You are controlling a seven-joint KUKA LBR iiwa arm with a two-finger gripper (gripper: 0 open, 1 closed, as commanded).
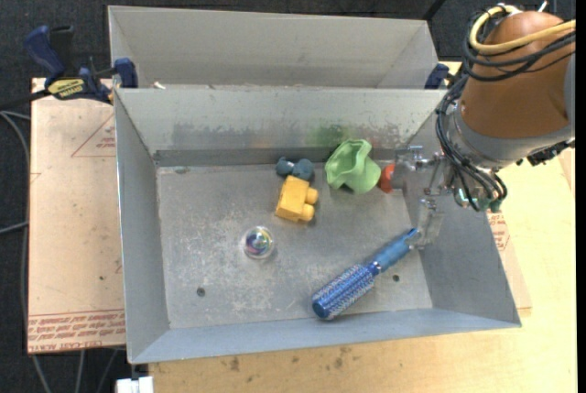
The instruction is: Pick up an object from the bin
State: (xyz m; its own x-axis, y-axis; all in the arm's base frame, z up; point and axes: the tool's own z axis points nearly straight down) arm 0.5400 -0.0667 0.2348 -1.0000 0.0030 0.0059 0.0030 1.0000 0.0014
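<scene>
My gripper (427,229) hangs at the bin's right side, just above the handle end of a blue hairbrush (362,279). The brush lies slanted on the floor, its bristled head toward the front wall. A small red thing (386,178) sits left of the gripper, near the back wall. Beside it lies a crumpled light green cup-like thing (352,166). Nothing shows in the gripper's hold.
A yellow toy block (296,200) lies mid-bin, with a small blue-grey thing (296,169) behind it. A clear glittery ball (258,243) rests left of centre. The arm with its orange cover and cables stands over the bin's right rim.
</scene>
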